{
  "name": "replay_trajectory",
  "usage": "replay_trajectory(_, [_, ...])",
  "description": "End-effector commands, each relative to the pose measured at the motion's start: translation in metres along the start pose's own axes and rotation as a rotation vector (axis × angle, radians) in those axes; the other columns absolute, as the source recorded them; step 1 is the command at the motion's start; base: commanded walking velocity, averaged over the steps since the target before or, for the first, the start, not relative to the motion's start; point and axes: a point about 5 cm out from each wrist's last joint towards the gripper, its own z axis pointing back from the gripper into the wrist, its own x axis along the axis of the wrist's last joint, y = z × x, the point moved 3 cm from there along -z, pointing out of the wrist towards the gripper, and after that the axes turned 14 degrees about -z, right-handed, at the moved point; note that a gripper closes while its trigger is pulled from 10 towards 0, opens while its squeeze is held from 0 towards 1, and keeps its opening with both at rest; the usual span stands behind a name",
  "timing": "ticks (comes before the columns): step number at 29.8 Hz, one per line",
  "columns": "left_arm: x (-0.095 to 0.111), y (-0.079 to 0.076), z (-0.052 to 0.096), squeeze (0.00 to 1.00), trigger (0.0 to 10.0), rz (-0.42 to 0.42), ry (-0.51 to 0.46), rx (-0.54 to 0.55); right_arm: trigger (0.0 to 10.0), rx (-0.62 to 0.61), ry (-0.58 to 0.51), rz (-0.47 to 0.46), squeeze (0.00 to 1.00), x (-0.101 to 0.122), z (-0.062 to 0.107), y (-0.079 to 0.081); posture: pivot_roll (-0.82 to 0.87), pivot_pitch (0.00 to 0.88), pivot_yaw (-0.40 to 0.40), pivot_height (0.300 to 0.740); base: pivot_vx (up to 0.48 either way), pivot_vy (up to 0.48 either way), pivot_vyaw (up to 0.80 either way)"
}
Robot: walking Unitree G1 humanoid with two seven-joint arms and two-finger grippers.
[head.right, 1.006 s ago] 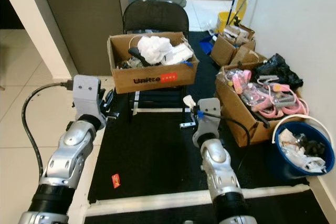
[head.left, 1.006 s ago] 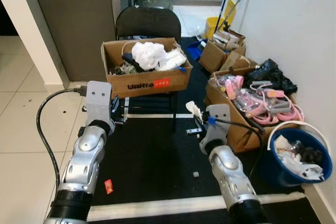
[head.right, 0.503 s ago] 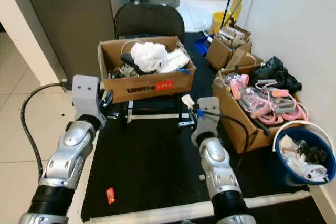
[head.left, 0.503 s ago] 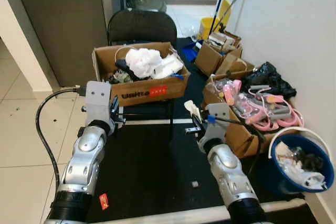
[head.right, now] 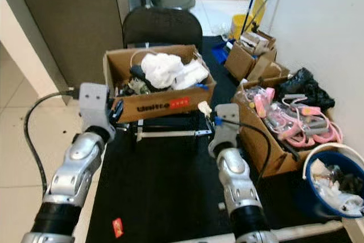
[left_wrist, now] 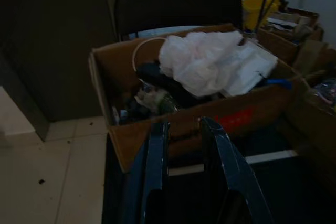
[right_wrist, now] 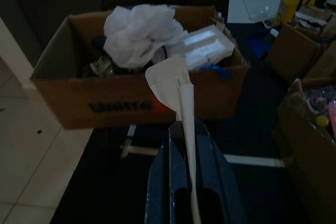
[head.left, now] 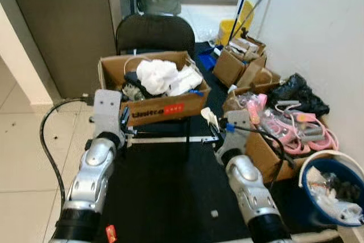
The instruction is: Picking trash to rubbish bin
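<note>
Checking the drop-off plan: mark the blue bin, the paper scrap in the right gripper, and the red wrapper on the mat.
blue bin (head.left: pixel 310 206), left eye view, outer wall.
paper scrap (right_wrist: pixel 168 80), right wrist view, wide upper end.
red wrapper (head.right: pixel 118 226), right eye view, middle.

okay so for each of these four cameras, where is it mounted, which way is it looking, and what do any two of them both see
Left eye view: on the head, looking forward and down at a cardboard box on a chair; both silver arms show.
Right eye view: the other stereo eye, same scene.
Left wrist view: along the left gripper, open, toward the box.
Right wrist view: along the right gripper, shut on a white paper scrap.
Shared: all four see the box and its white plastic bag.
</note>
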Motion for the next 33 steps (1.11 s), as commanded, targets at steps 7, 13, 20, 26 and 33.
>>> replay_trajectory(7, [0.0, -0.004, 0.0, 0.0, 10.0, -0.013, 0.0, -0.017, 10.0, -0.05, 0.033, -0.023, 0.0, -0.01, 0.001, -0.008, -0.05, 0.075, -0.025, 0.74, 0.363, 0.0, -0.41])
replay_trajectory(13, [-0.001, -0.004, 0.0, 0.0, 10.0, -0.019, -0.003, -0.021, 10.0, -0.052, 0.033, -0.019, 0.0, -0.009, -0.001, -0.008, -0.05, 0.071, -0.026, 0.74, 0.363, 0.0, -0.23])
replay_trajectory(20, [-0.002, -0.004, 0.001, 0.0, 10.0, -0.022, -0.002, -0.024, 10.0, -0.026, 0.028, -0.009, 0.0, -0.009, -0.001, -0.006, -0.04, 0.063, -0.029, 0.74, 0.362, 0.0, 0.0])
replay_trajectory(26, [-0.002, -0.004, 0.002, 0.0, 10.0, -0.018, -0.002, -0.019, 10.0, 0.017, 0.021, -0.015, 0.0, -0.006, -0.004, 0.002, -0.04, 0.056, -0.025, 0.74, 0.364, 0.0, 0.0])
replay_trajectory(33, [-0.001, -0.003, 0.001, 0.0, 10.0, -0.023, -0.006, -0.016, 10.0, 0.07, 0.033, 0.057, 0.0, -0.007, -0.006, 0.011, -0.03, 0.049, -0.037, 0.74, 0.364, 0.0, 0.23])
